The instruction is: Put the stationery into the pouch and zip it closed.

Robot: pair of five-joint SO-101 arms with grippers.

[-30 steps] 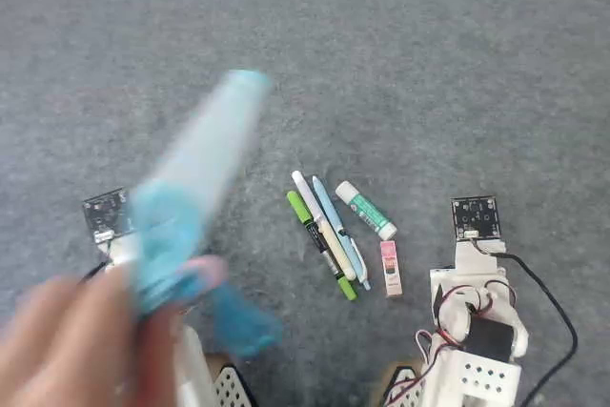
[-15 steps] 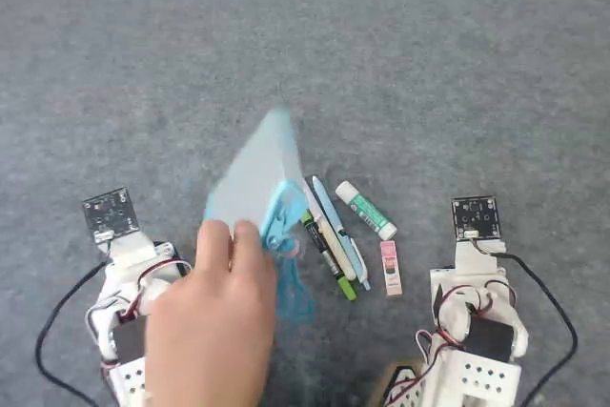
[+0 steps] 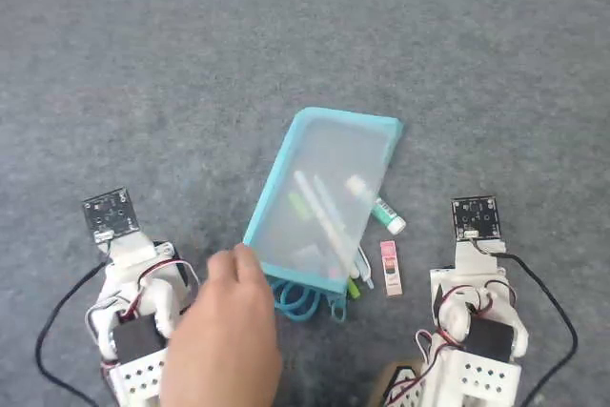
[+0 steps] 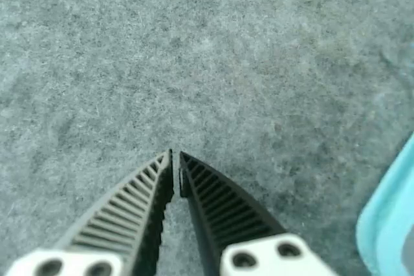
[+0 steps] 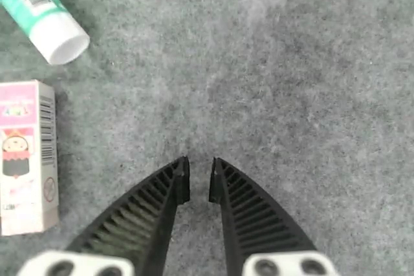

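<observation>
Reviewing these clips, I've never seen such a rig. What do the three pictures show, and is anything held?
The left arm and right arm are small robots at a grey table. The high view looks down on both; the other two come from wrist cameras looking along each arm's tool. Both are empty: the left tool is shut, the right tool slightly open. A translucent blue pouch lies over several pens, a glue stick poking out beside a pink box. A person's hand touches the pouch's near corner.

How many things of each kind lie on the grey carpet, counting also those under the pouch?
Translucent turquoise zip pouch: 1
Pens lying under the pouch: 3
Green-and-white glue stick: 1
Small pink box: 1
Total: 6
</observation>
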